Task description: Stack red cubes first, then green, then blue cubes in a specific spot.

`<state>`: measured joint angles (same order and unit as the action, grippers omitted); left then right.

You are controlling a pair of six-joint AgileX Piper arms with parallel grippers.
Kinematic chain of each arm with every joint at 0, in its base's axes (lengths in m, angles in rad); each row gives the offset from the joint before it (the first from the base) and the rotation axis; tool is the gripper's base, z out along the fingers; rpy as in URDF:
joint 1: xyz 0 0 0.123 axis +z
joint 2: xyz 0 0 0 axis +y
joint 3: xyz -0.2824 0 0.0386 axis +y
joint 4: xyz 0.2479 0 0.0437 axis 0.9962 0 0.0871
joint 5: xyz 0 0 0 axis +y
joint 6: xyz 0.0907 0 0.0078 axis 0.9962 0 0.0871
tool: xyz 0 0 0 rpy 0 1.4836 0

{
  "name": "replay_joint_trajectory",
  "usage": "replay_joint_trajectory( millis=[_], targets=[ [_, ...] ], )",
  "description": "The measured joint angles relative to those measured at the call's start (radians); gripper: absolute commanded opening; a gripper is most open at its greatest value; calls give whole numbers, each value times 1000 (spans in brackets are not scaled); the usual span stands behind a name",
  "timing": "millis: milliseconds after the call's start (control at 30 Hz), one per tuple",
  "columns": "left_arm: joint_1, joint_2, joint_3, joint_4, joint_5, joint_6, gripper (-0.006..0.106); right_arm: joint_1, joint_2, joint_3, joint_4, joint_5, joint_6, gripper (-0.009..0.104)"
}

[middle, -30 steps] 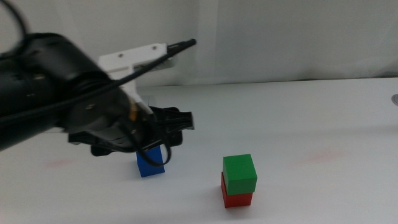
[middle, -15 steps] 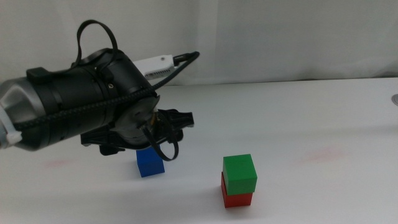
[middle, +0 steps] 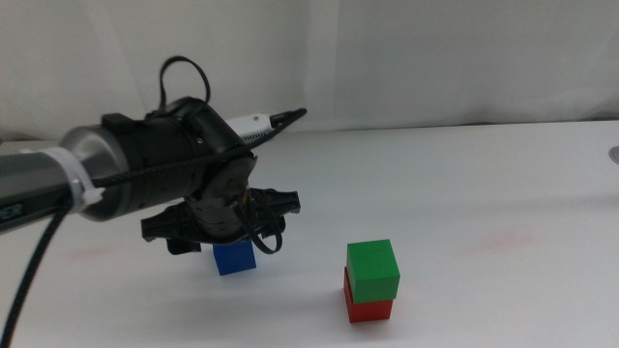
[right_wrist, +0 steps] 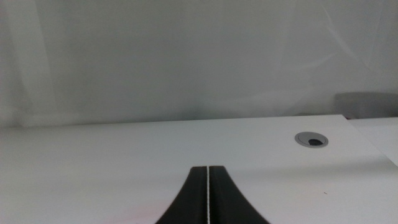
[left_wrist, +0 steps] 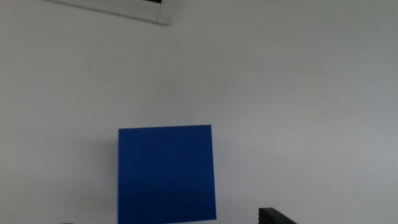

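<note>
Blue is the colour left to place: the blue cube (middle: pixel 234 258) sits alone on the white table (middle: pixel 464 174), off to the left of the other two and well apart from them. The green cube (middle: pixel 372 270) already rests squarely on the red cube (middle: pixel 368 306), so the step in hand looks like picking up the last piece for the top of the stack.

Coming in from the left, the left gripper (middle: pixel 224 237) hangs directly over the blue cube, its dark body hiding the cube's upper part in the middle view. From the left wrist camera the cube (left_wrist: pixel 166 173) fills the lower centre, with only the tip of one jaw showing at the edge, set out to the side of the cube; the jaws appear spread wide and not yet touching it.

Judging from this, the next move calls for a straight descent so the jaws bracket two opposite faces, then a firm close before lifting.

Out of the middle view, the right gripper (right_wrist: pixel 207 198) waits, its jaws pressed together and holding nothing.
</note>
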<state>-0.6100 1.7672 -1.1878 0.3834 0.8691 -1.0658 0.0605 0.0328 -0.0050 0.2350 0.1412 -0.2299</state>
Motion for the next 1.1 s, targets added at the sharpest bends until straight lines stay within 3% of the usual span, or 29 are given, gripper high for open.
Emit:
replay_joint_trajectory(
  millis=[333,900,1100],
  targets=[
    [78,79,0,-69,-88,122,73,0,0,0,0,0,0,-1],
    [89,143,-1,-72,-169,165,73,0,0,0,0,1,-4,-1],
    [89,146,-1,-72,-178,166,60,0,0,0,0,1,-4,-1]
  ],
)
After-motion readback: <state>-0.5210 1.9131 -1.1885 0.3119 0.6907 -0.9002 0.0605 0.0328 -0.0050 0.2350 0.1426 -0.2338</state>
